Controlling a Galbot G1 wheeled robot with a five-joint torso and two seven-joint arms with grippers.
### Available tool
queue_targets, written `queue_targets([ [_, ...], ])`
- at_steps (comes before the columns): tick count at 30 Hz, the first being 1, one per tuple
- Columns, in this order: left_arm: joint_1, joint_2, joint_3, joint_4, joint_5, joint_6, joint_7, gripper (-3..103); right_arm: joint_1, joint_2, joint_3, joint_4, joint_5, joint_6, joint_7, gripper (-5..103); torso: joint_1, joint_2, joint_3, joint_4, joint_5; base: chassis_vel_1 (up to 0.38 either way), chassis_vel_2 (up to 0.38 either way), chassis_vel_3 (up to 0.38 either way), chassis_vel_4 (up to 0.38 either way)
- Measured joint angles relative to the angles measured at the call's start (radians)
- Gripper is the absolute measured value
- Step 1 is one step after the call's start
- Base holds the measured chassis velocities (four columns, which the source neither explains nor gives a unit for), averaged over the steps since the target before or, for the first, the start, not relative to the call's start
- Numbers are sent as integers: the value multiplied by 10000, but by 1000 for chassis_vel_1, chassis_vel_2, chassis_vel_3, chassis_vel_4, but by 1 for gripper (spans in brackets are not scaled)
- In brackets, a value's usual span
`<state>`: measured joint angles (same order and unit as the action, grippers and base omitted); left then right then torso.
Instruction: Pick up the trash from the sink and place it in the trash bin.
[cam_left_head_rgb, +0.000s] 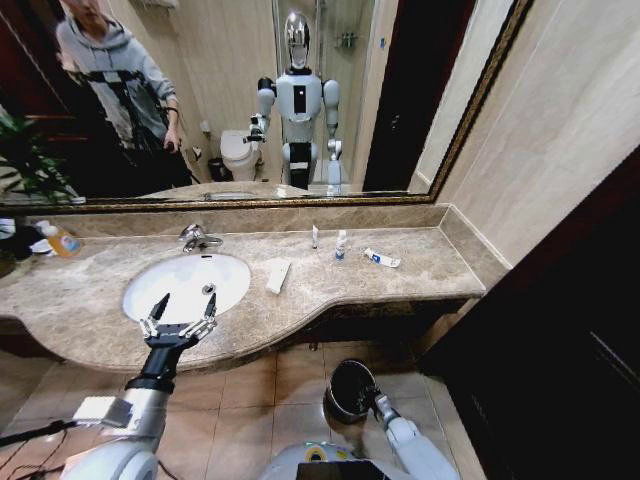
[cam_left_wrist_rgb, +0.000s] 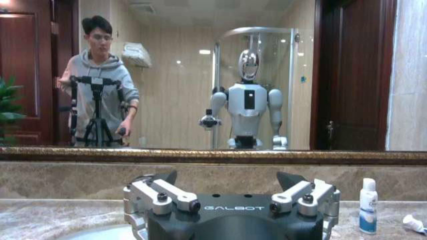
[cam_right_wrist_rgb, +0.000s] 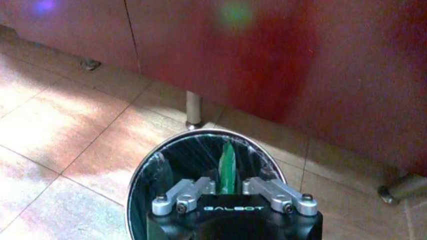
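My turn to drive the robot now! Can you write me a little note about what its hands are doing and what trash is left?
Left gripper: open, empty, hovering at the sink's front edge.
Right gripper: low over the trash bin on the floor, fingers closed on the dark green mini tube.
Still on the counter: flat white bar beside the sink, slim white vial, white bottle with blue label, white-blue tube.
Done: green tube brought to the bin. Left: drop it, then bin the other four.
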<state>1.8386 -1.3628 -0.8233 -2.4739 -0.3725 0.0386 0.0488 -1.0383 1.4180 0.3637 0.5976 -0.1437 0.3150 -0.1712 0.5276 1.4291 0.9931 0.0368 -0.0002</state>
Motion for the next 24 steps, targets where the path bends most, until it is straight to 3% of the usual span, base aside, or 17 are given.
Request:
queue_targets([
  [4, 0, 0, 0, 0, 0, 0, 0, 100, -15, 18, 3, 28, 23, 0, 6, 22, 0, 0, 0, 0, 1, 0, 0, 0, 0],
  [5, 0, 0, 0, 0, 0, 0, 0, 100, -22, 29, 2, 46, 26, 0, 7, 34, 0, 0, 0, 0, 1, 0, 0, 0, 0],
  [7, 0, 0, 0, 0, 0, 0, 0, 100, -39, 48, 1, 89, 30, 1, 13, 45, 0, 0, 0, 0, 2, 0, 0, 0, 0],
  [10, 0, 0, 0, 0, 0, 0, 0, 100, -62, 55, 0, 169, 38, 14, 42, 51, 0, 0, 0, 0, 1, 0, 0, 0, 0],
  [11, -1, 0, 0, 0, 0, 0, 0, 100, -89, 53, 0, 236, 50, 15, 59, 61, 0, 0, 0, 0, 2, 0, 0, 0, 0],
  [16, 0, 0, 0, 0, 0, 0, 0, 100, -373, -51, 106, 930, 198, 24, 59, 73, 0, 0, 0, 0, 4, 0, 0, 0, 0],
  [18, -1, 0, 0, 0, 0, 0, 0, 100, -531, -133, 180, 1313, 432, 178, 53, 78, 0, 0, 0, 1, 3, 0, 0, 0, 0],
  [19, -1, 0, 0, 0, 0, 0, 0, 100, -809, -245, 320, 1886, 799, 569, 88, 89, 0, 0, -1, 1, 2, 0, 0, 0, 0],
  [21, -1, 0, 0, 0, 0, 0, 0, 100, -1259, -467, 550, 2629, 1122, 1278, 342, 94, 0, 0, 0, 1, 5, 0, 0, 0, 0],
  [24, 0, 0, 0, 0, 0, 0, 0, 100, -1770, -714, 832, 3370, 1671, 1686, 582, 99, 0, 0, 0, -1, -3, 0, 0, 0, 0],
])
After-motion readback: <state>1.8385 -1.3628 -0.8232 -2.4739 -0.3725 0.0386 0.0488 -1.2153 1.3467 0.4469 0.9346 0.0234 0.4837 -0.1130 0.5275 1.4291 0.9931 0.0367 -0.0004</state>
